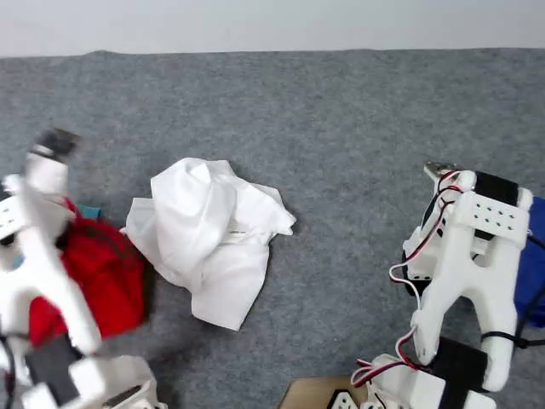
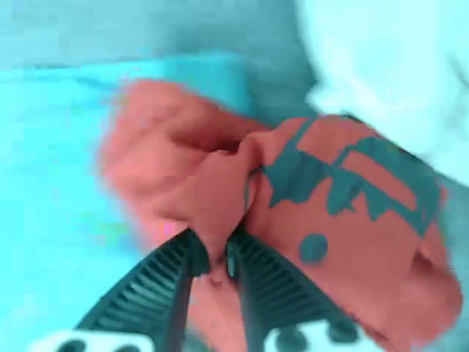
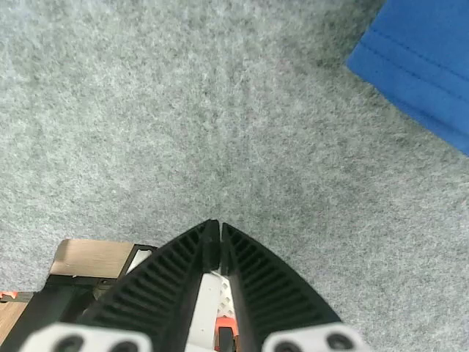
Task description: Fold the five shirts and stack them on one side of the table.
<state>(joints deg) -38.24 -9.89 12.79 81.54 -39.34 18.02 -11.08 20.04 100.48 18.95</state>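
Observation:
A crumpled white shirt [image 1: 211,234] lies on the grey table, left of the middle. Beside it at the left edge sits a bunched red shirt [image 1: 100,273] with a dark print [image 2: 344,183], resting on a teal shirt [image 2: 51,169] whose corner [image 1: 88,211] peeks out in the high view. My left gripper [image 2: 212,253] is shut on a fold of the red shirt. A blue shirt [image 3: 421,66] lies at the right edge [image 1: 530,273], partly behind the right arm. My right gripper [image 3: 218,233] is shut on nothing, held over bare felt near the table's front.
The grey felt table [image 1: 341,145] is bare across its far half and between the white shirt and the right arm. A wooden board [image 1: 308,394] shows at the front edge next to the right arm's base [image 3: 91,257].

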